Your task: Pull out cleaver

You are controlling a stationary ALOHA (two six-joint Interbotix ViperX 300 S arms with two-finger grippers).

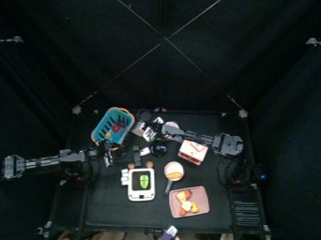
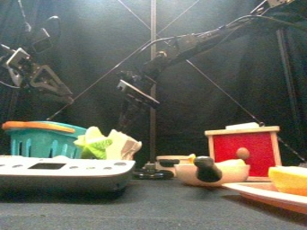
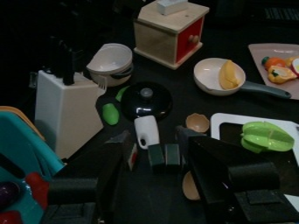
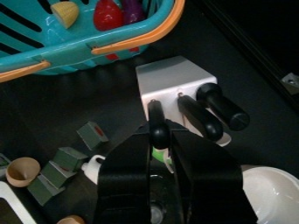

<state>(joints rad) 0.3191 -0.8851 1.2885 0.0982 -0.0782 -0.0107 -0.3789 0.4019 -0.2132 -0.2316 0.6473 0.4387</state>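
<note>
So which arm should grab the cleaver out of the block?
The right one, probably. Its pincer hangs just above the knife block, close to the black handles. The left pincer sits low near the green blocks, with the block off to one side.

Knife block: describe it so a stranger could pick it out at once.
Find the teal basket with the orange rim. Right beside it stands the knife block, a white box. Unlike anything nearby, it has black handles sticking out of its top.

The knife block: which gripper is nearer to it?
Right. The right gripper hangs just above the knife block, by its handles. The left gripper sits apart from it, off to one side.
</note>
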